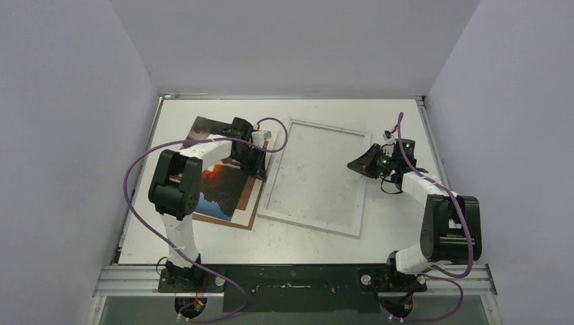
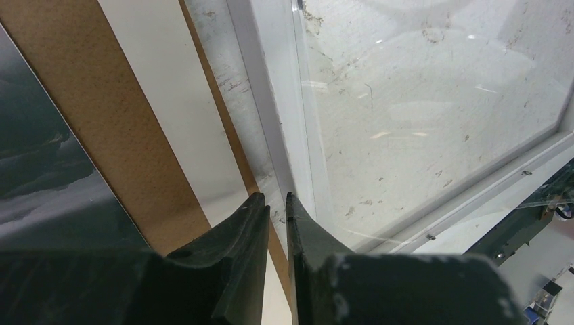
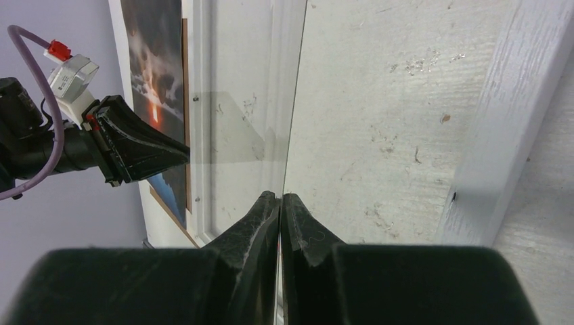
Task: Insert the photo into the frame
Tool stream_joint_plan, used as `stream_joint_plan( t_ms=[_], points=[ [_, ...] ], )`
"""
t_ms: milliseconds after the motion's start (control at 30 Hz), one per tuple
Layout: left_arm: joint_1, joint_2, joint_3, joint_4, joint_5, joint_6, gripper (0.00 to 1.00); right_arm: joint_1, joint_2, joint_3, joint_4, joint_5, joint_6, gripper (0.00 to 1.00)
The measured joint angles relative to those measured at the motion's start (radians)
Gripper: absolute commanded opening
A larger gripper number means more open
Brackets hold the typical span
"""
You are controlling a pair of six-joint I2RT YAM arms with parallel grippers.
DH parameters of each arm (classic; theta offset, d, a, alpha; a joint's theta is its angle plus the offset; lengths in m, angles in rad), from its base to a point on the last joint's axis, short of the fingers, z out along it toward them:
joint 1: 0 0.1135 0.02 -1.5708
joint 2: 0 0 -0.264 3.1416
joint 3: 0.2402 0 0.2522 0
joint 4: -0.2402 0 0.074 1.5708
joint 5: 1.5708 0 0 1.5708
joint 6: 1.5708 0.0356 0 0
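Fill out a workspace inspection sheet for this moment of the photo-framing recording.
Surface: white table, scuffed and speckled.
Job's things: photo lies at the left on a brown backing board, not yet in the frame beside it.
Clutter: nothing seen.
Grippers: left gripper shows a narrow gap with nothing in it, over the board's edge next to the frame. Right gripper is shut at the frame's right edge; whether it pinches the clear pane is unclear.
Cables: purple cables loop along both arms.
Surroundings: plain pale walls on three sides.
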Motion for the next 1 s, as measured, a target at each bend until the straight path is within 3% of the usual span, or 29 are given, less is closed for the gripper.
stream_joint_plan(
  t_ms=[1000],
  points=[
    [0.000,0.000,0.000,0.000,-0.001,0.009,0.14,-0.028,0.000,-0.043,0.011,0.000,0.022,0.05]
  ],
)
